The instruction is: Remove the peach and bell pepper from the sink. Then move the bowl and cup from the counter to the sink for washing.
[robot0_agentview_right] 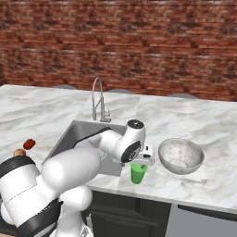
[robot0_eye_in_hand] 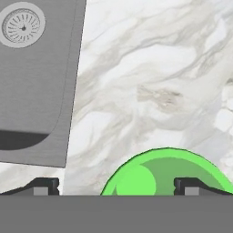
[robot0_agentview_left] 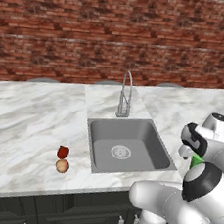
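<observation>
Hand view: cup (robot0_eye_in_hand: 164, 175) under open pincer (robot0_eye_in_hand: 117, 186)

Bright, even rendered light, sharp throughout, with only faint soft shadows.

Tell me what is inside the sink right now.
The sink holds just its round drain; no fruit or dishes. From the right base camera the arm covers part of the basin.

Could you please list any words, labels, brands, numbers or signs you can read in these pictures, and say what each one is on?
None: no readable text stands on the cup, bowl, sink, faucet, peach, bell pepper, counter or brick wall.
</observation>
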Available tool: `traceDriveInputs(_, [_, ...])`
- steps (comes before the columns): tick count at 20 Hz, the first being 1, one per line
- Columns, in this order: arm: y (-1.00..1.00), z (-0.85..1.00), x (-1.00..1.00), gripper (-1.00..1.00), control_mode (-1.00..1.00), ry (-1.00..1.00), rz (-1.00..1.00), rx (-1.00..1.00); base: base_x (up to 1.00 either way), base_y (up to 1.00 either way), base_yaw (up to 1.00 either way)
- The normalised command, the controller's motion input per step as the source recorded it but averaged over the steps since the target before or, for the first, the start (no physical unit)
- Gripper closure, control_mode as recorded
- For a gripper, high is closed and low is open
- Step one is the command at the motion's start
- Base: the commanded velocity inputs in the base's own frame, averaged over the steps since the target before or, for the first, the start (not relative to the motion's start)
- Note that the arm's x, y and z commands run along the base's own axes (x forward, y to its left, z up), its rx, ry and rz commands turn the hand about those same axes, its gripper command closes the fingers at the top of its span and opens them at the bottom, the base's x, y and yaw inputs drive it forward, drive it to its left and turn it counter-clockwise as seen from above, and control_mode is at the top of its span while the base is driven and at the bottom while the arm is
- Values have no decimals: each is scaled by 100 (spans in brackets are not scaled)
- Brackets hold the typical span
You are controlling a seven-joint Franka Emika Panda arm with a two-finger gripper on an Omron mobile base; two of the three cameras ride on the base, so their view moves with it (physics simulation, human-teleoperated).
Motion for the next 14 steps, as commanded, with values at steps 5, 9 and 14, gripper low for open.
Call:
traceDriveInputs(5, [0,-13,0,-100,-100,0,0,0,0,0,0])
traceDriveInputs(9, [4,-22,0,100,-100,2,0,0,0,0,0])
traceDriveInputs(14, [8,-21,-1,100,-100,2,0,0,0,0,0])
